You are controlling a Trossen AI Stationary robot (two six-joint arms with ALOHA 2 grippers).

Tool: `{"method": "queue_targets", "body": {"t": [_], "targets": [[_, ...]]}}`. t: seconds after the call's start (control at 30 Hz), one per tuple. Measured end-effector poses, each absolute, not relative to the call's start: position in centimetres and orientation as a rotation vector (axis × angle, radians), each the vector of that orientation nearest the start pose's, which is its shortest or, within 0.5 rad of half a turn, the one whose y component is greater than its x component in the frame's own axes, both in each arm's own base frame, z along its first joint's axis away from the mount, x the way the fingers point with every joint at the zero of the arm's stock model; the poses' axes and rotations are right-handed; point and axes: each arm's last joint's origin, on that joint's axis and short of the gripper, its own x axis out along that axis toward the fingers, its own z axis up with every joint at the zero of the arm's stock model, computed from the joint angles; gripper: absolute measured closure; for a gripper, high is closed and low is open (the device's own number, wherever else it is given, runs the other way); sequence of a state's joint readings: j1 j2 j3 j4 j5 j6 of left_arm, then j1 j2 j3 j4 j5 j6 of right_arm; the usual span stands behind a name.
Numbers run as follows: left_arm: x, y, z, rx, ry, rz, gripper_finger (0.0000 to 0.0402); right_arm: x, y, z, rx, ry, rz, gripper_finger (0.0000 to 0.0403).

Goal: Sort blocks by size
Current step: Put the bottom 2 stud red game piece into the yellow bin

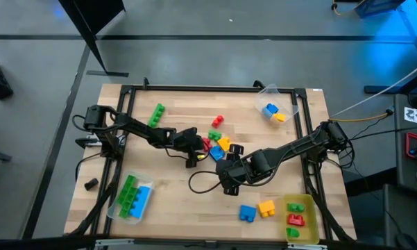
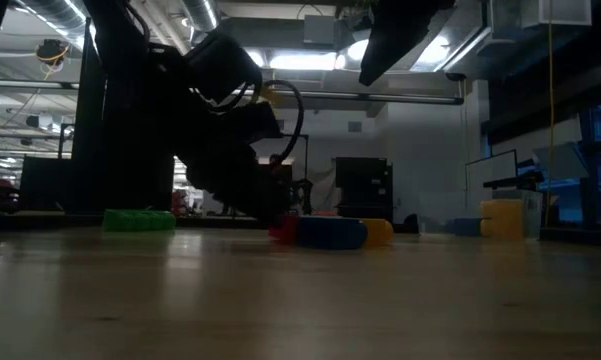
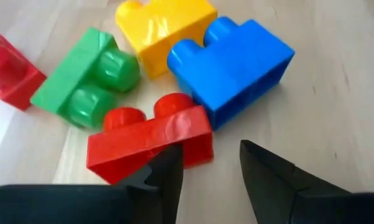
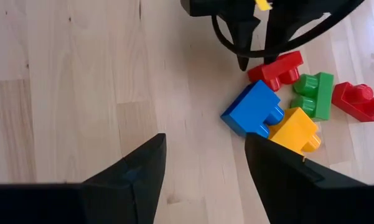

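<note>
Picking from the middle cluster: the left gripper (image 3: 208, 168), jaws apart and empty, stands at the red block (image 3: 149, 137) on the bench (image 1: 173, 201) (beside a blue block (image 3: 236, 59)); next, straddle and close. The right gripper (image 4: 202, 165) waits nearby, jaws apart

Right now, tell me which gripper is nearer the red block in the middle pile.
Left. The left gripper is open right at the red block, one finger against it. The right gripper hovers open, farther off, across the pile.
</note>
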State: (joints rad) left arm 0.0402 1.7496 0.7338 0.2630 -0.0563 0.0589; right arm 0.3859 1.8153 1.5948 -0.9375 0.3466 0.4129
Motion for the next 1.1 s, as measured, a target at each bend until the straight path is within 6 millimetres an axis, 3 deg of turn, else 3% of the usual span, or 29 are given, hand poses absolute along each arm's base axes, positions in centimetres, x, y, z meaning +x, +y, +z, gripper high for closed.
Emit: {"method": "queue_targets", "body": {"t": [0.2, 0.53, 1.1], "targets": [[31.8, 1.9, 12.2, 0.011, 0.736, 0.11, 0.0258, 35.0, 13.2, 27.7, -0.042, 1.057, -0.186, 0.0183], [32.4, 2.1, 10.3, -0.046, 0.735, 0.139, 0.0258, 35.0, 13.2, 27.8, -0.042, 1.057, -0.186, 0.0183], [32.7, 2.3, 10.8, -0.001, 0.678, 0.193, 0.0258, 35.0, 13.2, 27.7, -0.044, 1.06, -0.187, 0.0183]]}}
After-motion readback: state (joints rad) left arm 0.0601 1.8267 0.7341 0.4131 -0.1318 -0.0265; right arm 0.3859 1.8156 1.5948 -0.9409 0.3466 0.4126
